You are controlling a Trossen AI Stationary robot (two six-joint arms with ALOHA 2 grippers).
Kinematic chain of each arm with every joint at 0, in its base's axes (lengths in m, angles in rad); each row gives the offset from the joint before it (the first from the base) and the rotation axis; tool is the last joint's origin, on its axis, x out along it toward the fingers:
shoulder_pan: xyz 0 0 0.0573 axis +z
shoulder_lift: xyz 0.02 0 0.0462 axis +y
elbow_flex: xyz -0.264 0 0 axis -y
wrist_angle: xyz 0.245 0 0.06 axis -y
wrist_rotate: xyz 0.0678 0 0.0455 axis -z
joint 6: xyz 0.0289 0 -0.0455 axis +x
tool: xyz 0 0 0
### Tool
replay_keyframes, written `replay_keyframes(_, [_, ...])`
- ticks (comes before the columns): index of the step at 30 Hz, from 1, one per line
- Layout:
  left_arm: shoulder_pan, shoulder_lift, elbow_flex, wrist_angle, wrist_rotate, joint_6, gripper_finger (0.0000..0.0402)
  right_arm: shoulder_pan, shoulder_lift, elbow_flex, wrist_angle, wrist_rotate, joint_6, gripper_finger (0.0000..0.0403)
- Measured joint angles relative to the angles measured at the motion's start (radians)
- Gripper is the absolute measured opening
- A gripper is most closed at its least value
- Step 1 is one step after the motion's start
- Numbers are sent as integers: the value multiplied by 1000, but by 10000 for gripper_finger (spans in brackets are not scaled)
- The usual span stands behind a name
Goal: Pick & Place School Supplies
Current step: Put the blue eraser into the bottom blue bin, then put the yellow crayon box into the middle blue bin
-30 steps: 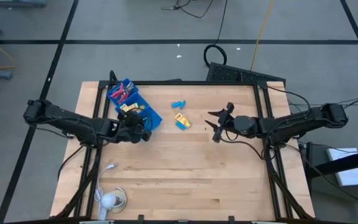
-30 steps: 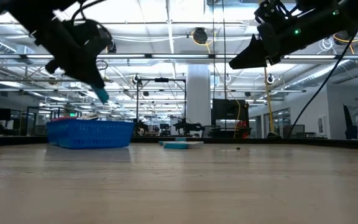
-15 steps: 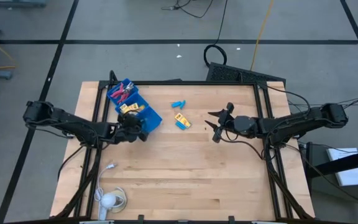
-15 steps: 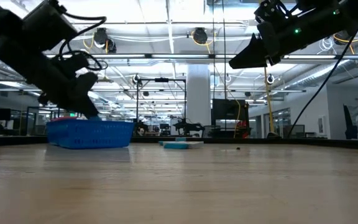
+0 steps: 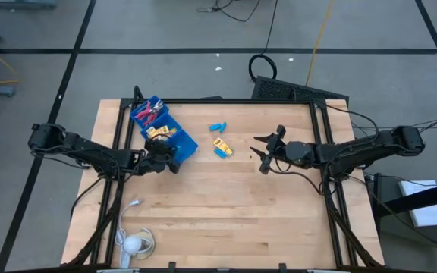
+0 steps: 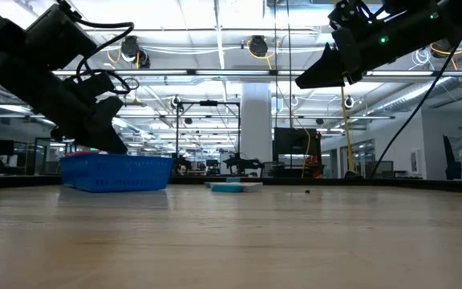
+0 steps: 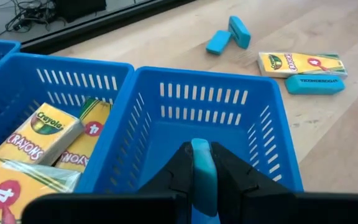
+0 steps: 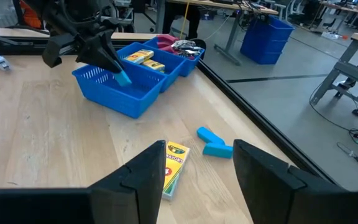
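Left gripper [image 7: 202,177] clamped tight on a light-blue eraser [image 7: 202,168], hanging over the empty end compartment of the blue tray [image 7: 272,140], tip of the eraser poking down past the rim. Same grip visible from the right wrist view, eraser [image 8: 123,78] sticking out below the dark fingers just above the tray wall [image 8: 114,96]. Middle compartment next door already stuffed with yellow crayon boxes [image 7: 39,134], and the far one packed with the red-handled scissors [image 5: 150,112].

Still out on the wooden table [image 5: 226,212], right of the tray: two more light-blue erasers [image 7: 229,35] lying touching each other at the far side, plus a loose crayon box [image 7: 300,63] with another eraser [image 7: 314,83] right beside it, nearer.

Right gripper [image 5: 262,154] parked up off the table on the right, fingers partly open, holding nothing, aimed toward the loose crayon box.

Near left corner: white cable and round white thing [image 5: 131,244], well apart from everything else.
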Motion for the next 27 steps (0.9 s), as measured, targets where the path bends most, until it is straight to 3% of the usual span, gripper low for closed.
replay_keyframes(12, [0,0,0,-3,31,18,38,0,0,0,0,0,13,180])
replay_keyframes(20, [0,0,0,-2,54,18,114,0,0,0,0,0,14,180])
replay_keyframes(27, [0,0,0,1,54,23,153,0,0,0,-2,0,18,180])
